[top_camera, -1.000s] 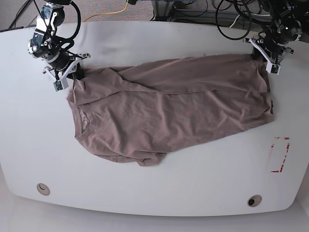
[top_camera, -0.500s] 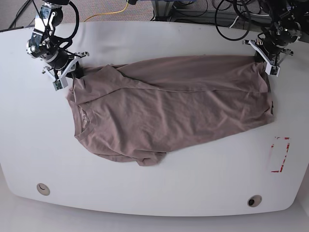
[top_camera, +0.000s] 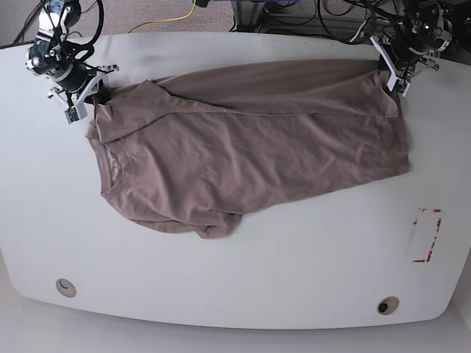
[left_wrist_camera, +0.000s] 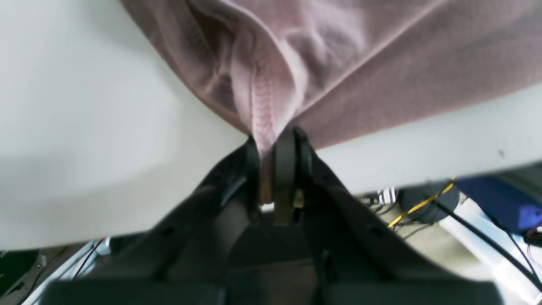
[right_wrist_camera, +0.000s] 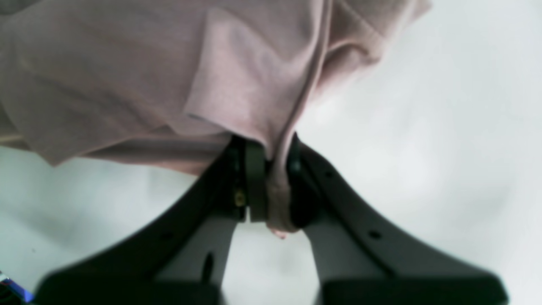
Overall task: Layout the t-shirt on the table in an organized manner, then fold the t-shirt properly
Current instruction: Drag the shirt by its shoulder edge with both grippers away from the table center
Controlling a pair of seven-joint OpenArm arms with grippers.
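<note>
Tools [top_camera: 83,98] [top_camera: 391,73] at far corners, each pinching t-shirt [top_camera: 243,147] edge.

The left hand [top_camera: 395,73] is at the far right corner in the base view, and its jaws are closed on a corner of the t-shirt [top_camera: 243,147]. The right hand [top_camera: 82,101] is at the far left, also closed on a pinch of the cloth. Both arms are stretched wide apart.

Glossy white table [top_camera: 243,279], mauve t-shirt [top_camera: 243,154] (wrinkled), red mark [top_camera: 427,235]
</note>
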